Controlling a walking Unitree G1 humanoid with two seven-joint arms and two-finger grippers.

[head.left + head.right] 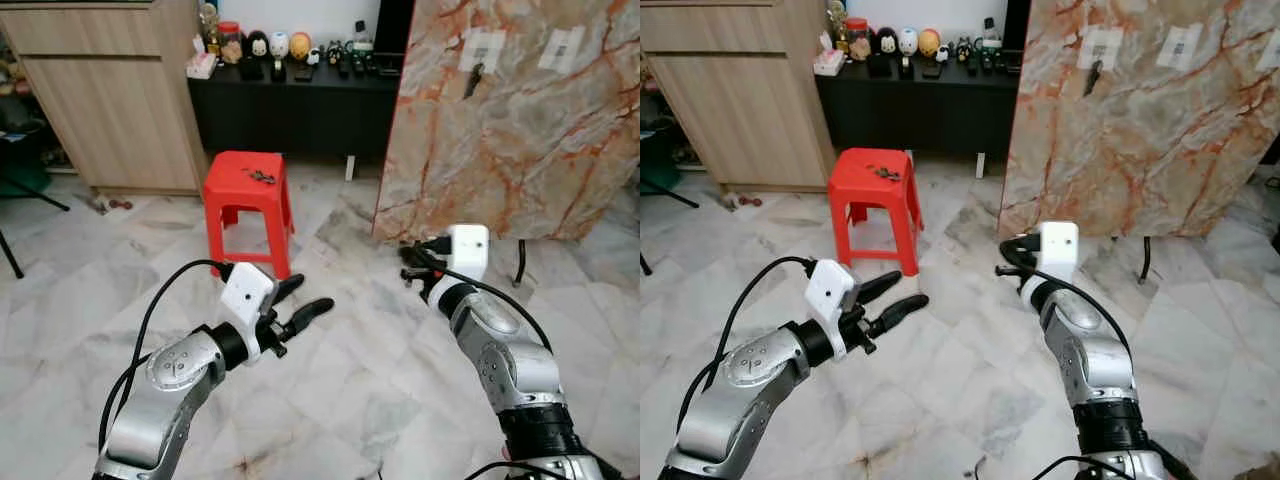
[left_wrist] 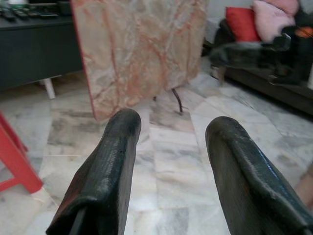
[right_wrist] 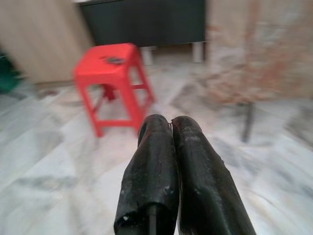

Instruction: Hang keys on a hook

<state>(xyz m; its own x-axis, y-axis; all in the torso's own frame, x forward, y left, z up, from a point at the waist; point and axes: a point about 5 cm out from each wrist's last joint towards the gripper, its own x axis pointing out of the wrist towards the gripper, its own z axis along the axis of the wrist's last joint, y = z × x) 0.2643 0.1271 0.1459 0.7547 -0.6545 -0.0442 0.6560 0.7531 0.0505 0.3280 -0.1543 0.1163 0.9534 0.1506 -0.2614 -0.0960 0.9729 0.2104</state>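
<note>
Nothing of the task is reading as done yet. I am seeing the keys point(image 1: 263, 177) lying on top of the red stool point(image 1: 247, 200), well apart from both arms, and I am judging the whole job still ahead: walk in, pick up, carry to the marble-patterned board point(image 1: 520, 130), hang.

I am holding both arms raised over the marble floor point(image 1: 340, 380). The left gripper point(image 1: 300, 303) is standing with its fingers spread apart and empty. The right gripper point(image 1: 412, 262) is carrying nothing, its two fingers point(image 3: 161, 176) pressed together.

On the board I am making out a dark bunch of keys already hanging under a pale adhesive patch, and a second pale patch point(image 1: 563, 47) beside it; whether that one carries a hook I cannot tell. That board is leaning beside the black cabinet point(image 1: 300, 110), to the right of the stool.

Comparing views: the head pair is giving me both the keys and the board together, with the arms in relation to them. The right wrist view is looking past the closed fingers at the stool, blurred, with the keys as a dark smudge on its seat point(image 3: 113, 59). The left wrist view is facing the board's lower edge and a sofa with cushions point(image 2: 254, 22), which the head views are not reaching.
</note>
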